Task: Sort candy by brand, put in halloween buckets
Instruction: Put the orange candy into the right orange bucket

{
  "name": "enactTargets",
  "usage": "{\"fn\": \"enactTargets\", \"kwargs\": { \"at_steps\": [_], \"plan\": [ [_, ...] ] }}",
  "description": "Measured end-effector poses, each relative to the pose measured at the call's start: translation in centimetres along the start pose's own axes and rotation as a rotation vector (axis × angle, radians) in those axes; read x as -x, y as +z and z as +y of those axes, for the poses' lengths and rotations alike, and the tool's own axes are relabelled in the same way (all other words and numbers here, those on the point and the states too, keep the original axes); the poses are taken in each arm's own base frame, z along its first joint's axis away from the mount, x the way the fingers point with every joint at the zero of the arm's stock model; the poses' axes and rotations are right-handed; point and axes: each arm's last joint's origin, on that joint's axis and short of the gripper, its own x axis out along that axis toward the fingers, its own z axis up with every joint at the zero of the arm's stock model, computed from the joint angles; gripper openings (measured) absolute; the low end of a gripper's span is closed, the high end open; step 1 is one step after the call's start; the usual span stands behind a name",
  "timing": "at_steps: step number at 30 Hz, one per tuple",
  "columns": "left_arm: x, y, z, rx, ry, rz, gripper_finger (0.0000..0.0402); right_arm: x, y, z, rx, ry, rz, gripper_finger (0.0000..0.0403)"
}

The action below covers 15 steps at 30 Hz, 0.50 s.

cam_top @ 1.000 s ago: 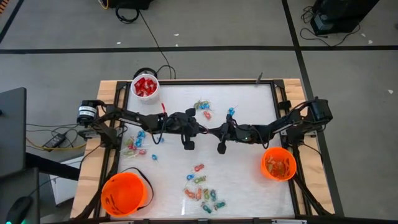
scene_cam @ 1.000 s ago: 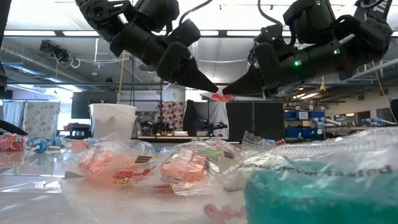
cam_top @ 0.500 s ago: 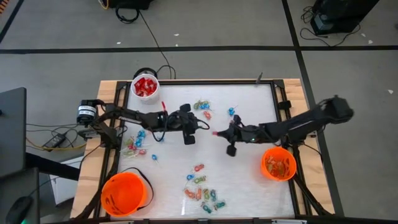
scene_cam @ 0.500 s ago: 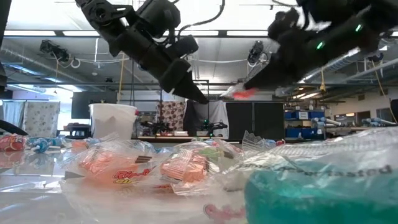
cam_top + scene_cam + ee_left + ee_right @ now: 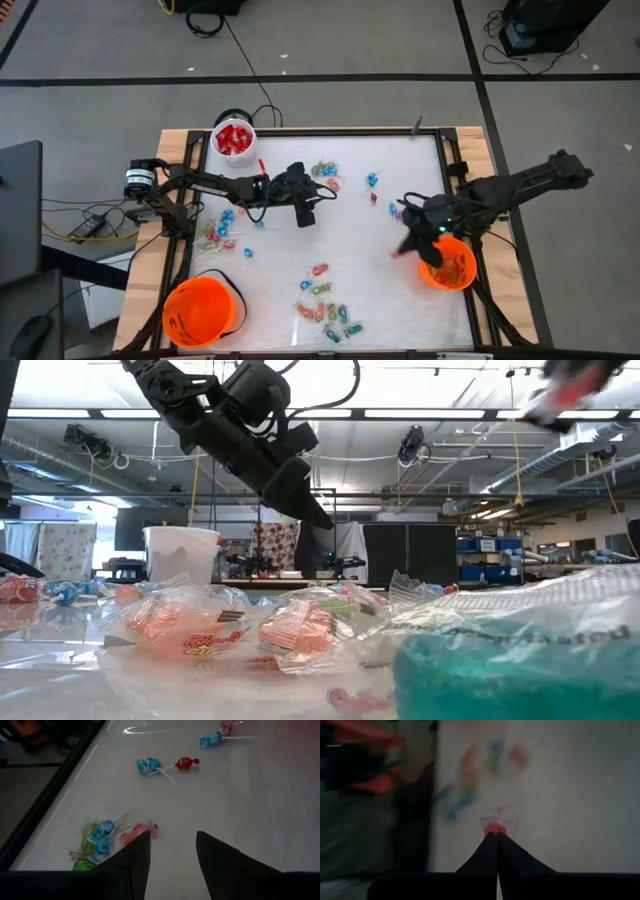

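My right gripper [image 5: 402,247] is above the table beside the right orange halloween bucket [image 5: 447,265], shut on a small red wrapped candy [image 5: 495,827]. My left gripper [image 5: 172,840] stands open with nothing in it over the table's middle, next to a heap of candy [image 5: 325,172]. More candy lies on the table at the left [image 5: 218,228] and near the front [image 5: 325,310]. A second orange bucket [image 5: 198,310] stands at the near left. A white pail [image 5: 234,138] with red packets stands at the far left. My right gripper pinches the red candy between its two fingertips, on the candy's near end [image 5: 494,832]. The rest of the candy and its clear wrapper stick out past the tips. The fingers slant downward, and the candy is lifted clear of the table.
Loose lollipops [image 5: 165,766] lie on the white table top ahead of the left gripper, and others [image 5: 372,180] lie toward the far right. The table's wooden frame [image 5: 463,150] and dark rails run along both sides. Cables and a small device [image 5: 137,180] sit beyond the left edge.
Both grippers met over the table's middle at one red candy. My left gripper has opened, let go of it and drawn back slightly toward the left. My right gripper, shut on the candy, has risen and swung toward the right orange bucket.
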Motion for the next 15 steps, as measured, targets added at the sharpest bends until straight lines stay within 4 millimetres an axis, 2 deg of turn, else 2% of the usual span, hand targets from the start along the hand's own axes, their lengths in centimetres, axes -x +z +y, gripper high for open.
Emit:
{"fn": "enactTargets", "kwargs": {
  "at_steps": [3,6,10,15],
  "plan": [
    [0.0,0.3,0.0,0.008,0.005,-0.037,0.0166,1.1,-1.3,1.2,-0.15,0.06,0.165,0.0006],
    [0.0,0.5,0.1,0.013,0.005,-0.056,0.0166,1.9,-2.7,2.0,-0.245,0.022,0.305,0.0006],
    [0.0,0.5,-0.2,0.016,-0.052,-0.062,0.0166,2.4,-5.0,1.8,-0.334,-0.192,0.418,0.0006],
    [0.0,0.6,-0.3,0.016,-0.08,-0.072,0.0165,1.7,-7.2,1.5,-0.399,-0.414,0.505,0.0017]
  ]
}}
